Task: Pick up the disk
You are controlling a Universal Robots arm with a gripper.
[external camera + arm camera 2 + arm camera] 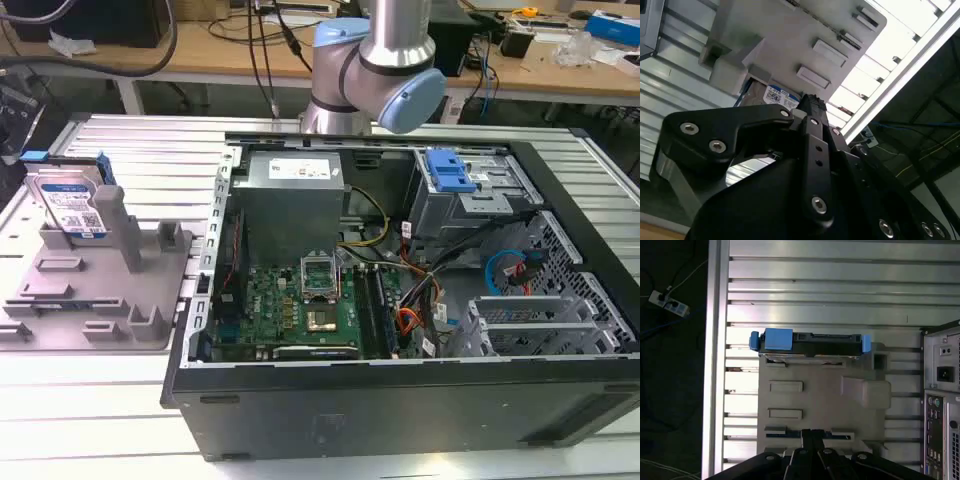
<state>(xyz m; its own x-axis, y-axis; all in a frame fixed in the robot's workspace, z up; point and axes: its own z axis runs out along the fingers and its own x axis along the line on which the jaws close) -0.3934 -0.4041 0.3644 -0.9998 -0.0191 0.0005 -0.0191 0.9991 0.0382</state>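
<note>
slatted table [815, 285], disk [810, 341] upright in grey fixture [820, 400], apart from closed, empty jaws

open air above the upright silver hard drive [68, 205]; a tall grey moulded post [117, 228] stands just beside it.

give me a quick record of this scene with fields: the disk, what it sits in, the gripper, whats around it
disk: silver drive with blue side rails, standing on edge
holder: grey fixture, the disk slotted into it
gripper: over the fixture in the first wrist view, apart from the disk
computer case: open, to the exterior view's right of the fixture
surface: slatted metal table
status: disk not yet picked up
</note>
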